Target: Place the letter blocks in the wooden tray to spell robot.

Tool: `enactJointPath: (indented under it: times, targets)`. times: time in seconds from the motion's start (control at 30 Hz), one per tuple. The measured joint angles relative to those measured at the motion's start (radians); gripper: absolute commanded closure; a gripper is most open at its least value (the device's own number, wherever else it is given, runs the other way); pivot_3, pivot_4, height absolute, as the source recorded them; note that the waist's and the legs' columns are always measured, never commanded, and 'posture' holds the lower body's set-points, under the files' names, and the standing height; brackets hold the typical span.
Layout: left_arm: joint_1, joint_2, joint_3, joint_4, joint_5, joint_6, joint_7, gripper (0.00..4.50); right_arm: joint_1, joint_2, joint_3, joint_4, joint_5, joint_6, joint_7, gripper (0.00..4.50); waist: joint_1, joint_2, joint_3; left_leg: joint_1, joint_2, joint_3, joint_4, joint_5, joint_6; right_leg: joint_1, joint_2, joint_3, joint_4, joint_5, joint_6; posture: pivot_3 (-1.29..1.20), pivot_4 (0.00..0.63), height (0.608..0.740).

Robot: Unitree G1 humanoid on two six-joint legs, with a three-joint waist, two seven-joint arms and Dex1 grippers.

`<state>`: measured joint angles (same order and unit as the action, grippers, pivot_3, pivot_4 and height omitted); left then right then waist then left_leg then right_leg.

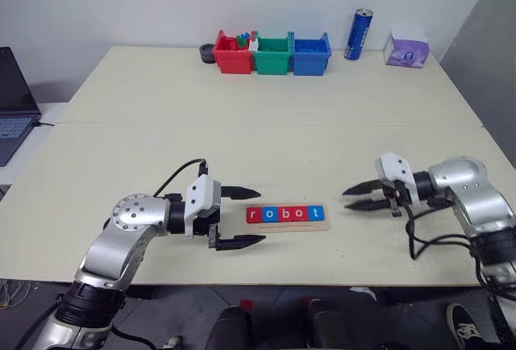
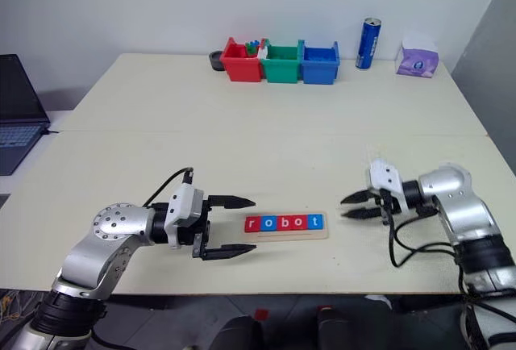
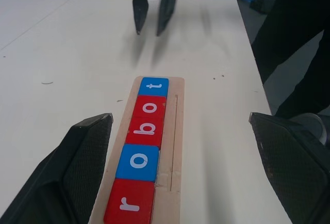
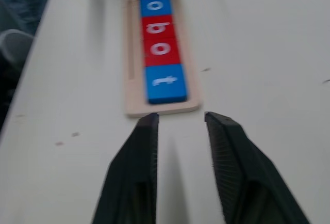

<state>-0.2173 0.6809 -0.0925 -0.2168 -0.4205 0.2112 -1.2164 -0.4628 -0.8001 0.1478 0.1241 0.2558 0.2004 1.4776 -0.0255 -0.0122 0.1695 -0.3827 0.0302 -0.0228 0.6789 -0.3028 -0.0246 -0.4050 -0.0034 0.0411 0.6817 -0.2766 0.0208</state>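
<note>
With five small red and blue square letter tiles (image 1: 285, 214) spelling "robot" in the long pale wooden tray (image 1: 318, 226), the task looks finished: left gripper (image 1: 239, 217) gapes wide empty, right gripper (image 1: 360, 197) part-open empty, needing only retreat.

Both eye views look down from the head over the table (image 1: 266, 108). Each wrist view sits low and close, facing along the wooden tray (image 3: 175, 131) from opposite ends; all four share it.
</note>
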Motion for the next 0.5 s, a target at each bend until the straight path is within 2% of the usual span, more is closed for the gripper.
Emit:
enactJointPath:
  times: [0.2, 0.5]
  targets:
    - [0.017, 0.019, 0.003, 0.001, 0.000, 0.000, -0.012, 0.00, 0.148, -0.061, -0.043, -0.244, 0.096, 0.152, -0.024, 0.05, -0.006, 0.000, 0.000, 0.001, -0.001, 0.001, 0.000, 0.000, 0.000, 0.000, 0.003, 0.000, 0.000, 0.000, 0.000, 0.00, 0.150, 0.740]
    - [0.032, 0.061, 0.064, -0.013, -0.012, 0.103, 0.073, 0.00, 0.214, -0.048, -0.098, -0.350, 0.139, 0.211, -0.164, 0.01, -0.004, 0.000, 0.000, 0.001, -0.001, 0.001, 0.000, 0.000, 0.000, 0.000, 0.003, -0.001, 0.000, 0.000, 0.000, 0.00, 0.150, 0.740]
